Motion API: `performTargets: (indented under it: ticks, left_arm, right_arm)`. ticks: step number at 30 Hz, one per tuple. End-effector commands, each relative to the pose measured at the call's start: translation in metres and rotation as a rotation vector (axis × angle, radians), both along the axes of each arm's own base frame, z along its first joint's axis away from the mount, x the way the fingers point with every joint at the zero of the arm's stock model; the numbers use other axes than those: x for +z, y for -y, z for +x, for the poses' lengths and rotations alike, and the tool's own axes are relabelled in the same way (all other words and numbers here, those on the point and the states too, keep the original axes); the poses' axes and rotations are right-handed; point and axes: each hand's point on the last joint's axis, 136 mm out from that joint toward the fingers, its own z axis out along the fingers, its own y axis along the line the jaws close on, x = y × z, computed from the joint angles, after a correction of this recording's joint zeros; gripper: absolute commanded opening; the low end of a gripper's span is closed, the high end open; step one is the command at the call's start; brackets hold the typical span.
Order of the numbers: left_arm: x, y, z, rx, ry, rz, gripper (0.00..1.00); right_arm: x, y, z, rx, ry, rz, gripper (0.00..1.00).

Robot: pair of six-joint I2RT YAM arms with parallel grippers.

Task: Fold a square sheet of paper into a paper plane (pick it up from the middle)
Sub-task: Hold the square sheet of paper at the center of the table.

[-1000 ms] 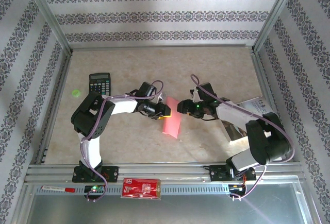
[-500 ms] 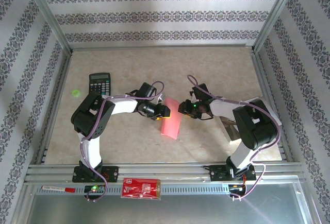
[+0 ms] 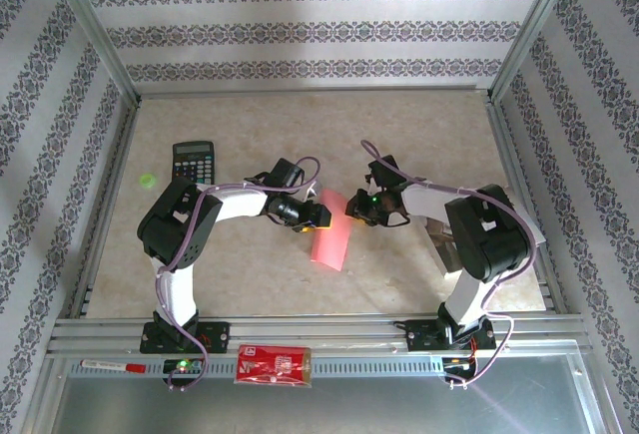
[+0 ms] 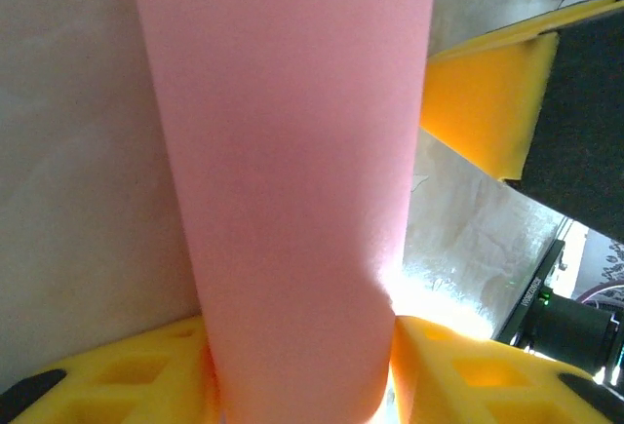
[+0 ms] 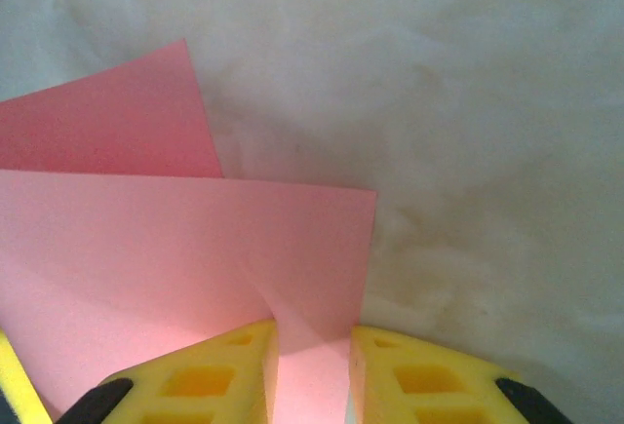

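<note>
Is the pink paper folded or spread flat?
Folded: the paper lies in two layers, the upper layer's edge crossing the lower corner.

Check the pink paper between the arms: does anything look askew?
The square sheet of paper looks unevenly folded: in the right wrist view one layer's corner juts out at an angle past the other's edge instead of lining up.

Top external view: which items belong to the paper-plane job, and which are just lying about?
Job:
- pink paper sheet, mid-table
- left gripper and right gripper, one at each side of the sheet

Lying about:
- black calculator, far left
- small green spot, beside the calculator
- red printed packet, on the near rail
</note>
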Motion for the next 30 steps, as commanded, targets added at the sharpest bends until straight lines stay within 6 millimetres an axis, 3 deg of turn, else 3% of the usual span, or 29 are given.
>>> performTargets:
  ticks: [1, 17, 25, 30]
  left_arm:
    - [-0.022, -0.021, -0.002, 0.017, -0.013, 0.125, 0.48]
    - [-0.023, -0.035, -0.001, 0.049, 0.003, 0.207, 0.58]
    - [-0.030, -0.037, -0.002, 0.055, -0.011, 0.226, 0.48]
    - [-0.036, -0.040, -0.002, 0.066, -0.024, 0.245, 0.41]
  right_arm:
    - [0.029, -0.042, 0.036, 0.071, 0.189, 0.125, 0.24]
    - [0.016, -0.049, 0.038, 0.083, 0.166, 0.113, 0.21]
    - [0.009, -0.048, 0.035, 0.081, 0.154, 0.104, 0.19]
    - [0.021, -0.047, 0.039, 0.079, 0.179, 0.127, 0.21]
